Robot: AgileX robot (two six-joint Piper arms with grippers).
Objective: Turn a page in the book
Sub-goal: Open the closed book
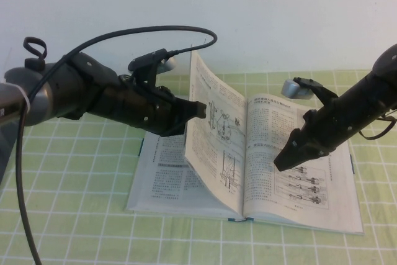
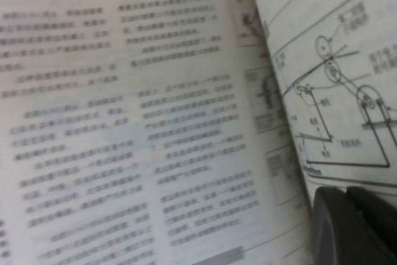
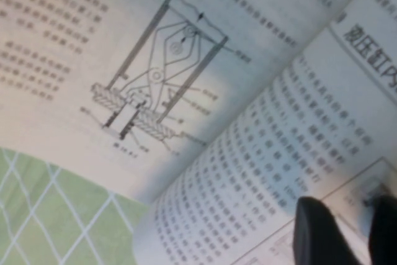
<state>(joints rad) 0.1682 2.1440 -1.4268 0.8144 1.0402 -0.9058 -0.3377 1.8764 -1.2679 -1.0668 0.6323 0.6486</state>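
The book (image 1: pixel 310 197) lies open on the green checked cloth. One page (image 1: pixel 214 134) stands nearly upright over the spine, its diagram side facing right. My left gripper (image 1: pixel 200 110) reaches in from the left and is at that page, closed fingertips resting against its face. In the left wrist view the closed fingers (image 2: pixel 335 228) touch the lifted page (image 2: pixel 335 91) above the book's left page (image 2: pixel 124 122). My right gripper (image 1: pixel 282 162) hovers open just above the book's right page. In the right wrist view its fingers (image 3: pixel 316 234) are apart over the text (image 3: pixel 260 147).
A green checked cloth (image 1: pixel 74 228) covers the table and shows past the book in the right wrist view (image 3: pixel 49 215). A white wall (image 1: pixel 279 17) stands behind. A black cable (image 1: pixel 25 184) loops from the left arm down the left side.
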